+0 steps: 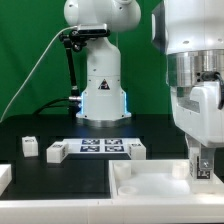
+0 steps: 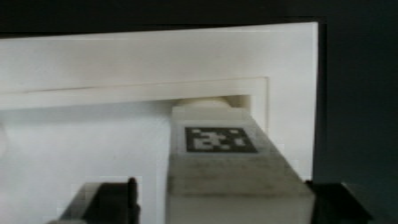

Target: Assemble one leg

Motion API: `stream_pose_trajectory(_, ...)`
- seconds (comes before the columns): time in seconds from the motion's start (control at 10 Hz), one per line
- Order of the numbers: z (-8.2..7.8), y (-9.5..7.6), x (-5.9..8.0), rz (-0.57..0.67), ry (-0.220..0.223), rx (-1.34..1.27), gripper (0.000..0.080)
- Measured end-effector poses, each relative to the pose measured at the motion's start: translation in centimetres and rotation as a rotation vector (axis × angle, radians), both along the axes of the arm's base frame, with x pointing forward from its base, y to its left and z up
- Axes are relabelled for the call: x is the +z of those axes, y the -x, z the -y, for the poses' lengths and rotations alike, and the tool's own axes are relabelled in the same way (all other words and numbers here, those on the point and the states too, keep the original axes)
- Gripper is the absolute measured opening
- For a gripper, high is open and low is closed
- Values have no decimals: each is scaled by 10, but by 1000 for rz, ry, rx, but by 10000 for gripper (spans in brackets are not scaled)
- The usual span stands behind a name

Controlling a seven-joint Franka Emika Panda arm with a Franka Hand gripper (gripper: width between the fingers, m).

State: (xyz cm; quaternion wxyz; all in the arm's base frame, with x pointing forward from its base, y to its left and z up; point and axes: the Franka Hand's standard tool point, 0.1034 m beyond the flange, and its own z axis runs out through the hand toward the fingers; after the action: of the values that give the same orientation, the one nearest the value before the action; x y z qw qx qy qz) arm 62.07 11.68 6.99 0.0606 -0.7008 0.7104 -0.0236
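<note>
Step in hand: seating leg (image 2: 224, 150) at corner of white tray-like top (image 1: 150, 185). Claw (image 2: 217, 200) opens around leg between both fingers, leg end against corner recess. Loose parts, marker board (image 1: 100, 147) lie on bench (image 1: 60, 170). Next move likely calls for twisting leg home while keeping it aligned

White leg (image 2: 222, 150) bearing a black-and-white checked tag — white tray (image 2: 107, 70), black table (image 1: 60, 175), green backdrop (image 1: 30, 50).

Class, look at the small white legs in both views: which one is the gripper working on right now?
The leg between the gripper fingers, standing at the white tray piece. The other legs lie loose on the black table by the marker board.
</note>
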Motion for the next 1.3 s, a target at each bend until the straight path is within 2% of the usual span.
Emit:
stream_pose_trajectory(0.1, 0, 1, 0, -2, 8, 66, 513)
stream_pose_trajectory(0.2, 0, 1, 0, 4, 24, 192, 620)
stream_pose_trajectory(0.3, -1, 1, 0, 11, 38, 319, 641)
stream_pose_trajectory(0.7, -7, 2, 0, 23, 99, 722, 649)
stream_pose_trajectory(1.3, -7, -4, 4, 44, 235, 1359, 649)
